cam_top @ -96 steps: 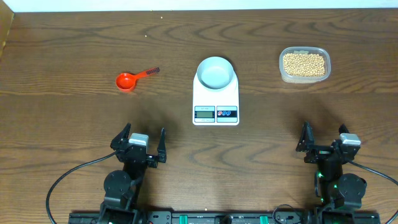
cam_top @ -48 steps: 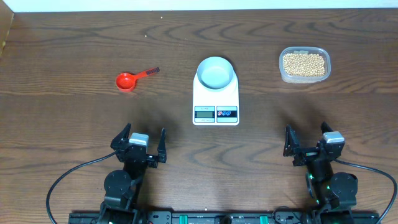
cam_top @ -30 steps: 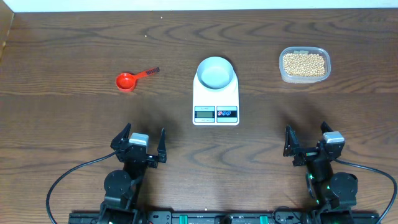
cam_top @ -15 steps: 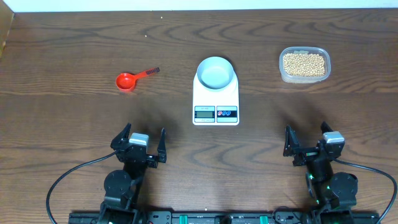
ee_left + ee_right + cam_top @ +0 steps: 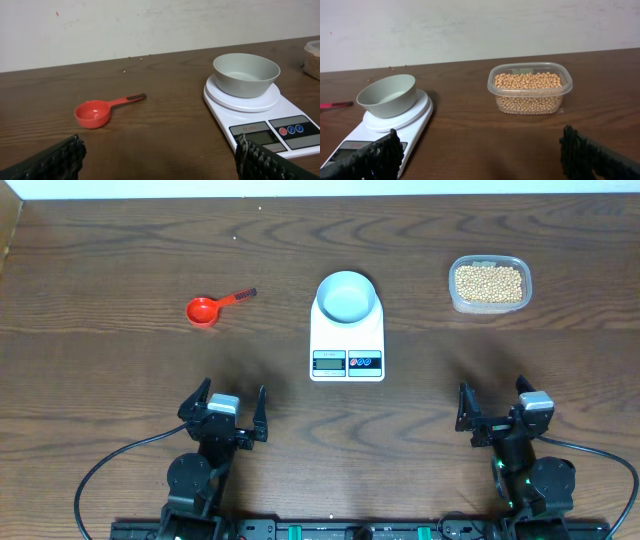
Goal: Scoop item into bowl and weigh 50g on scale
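Overhead: right gripper (image 5: 492,402) further left vs. earliest pic, jaws apart

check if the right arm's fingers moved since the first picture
Yes. The right fingers have shifted sideways toward the scale and now sit nearer it.

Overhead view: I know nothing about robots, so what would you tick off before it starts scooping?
1. Bowl sits on the scale: ok.
2. Bowl is empty: ok.
3. Scoop lies alone on the table, cup side up, nothing touching it: ok.
4. Beans are in the tub, with no lid on it: ok.
5. Left gripper and right gripper are open and hold nothing: ok.
6. Display reads zero with the bowl on: cannot tell, the digits are too small to read.
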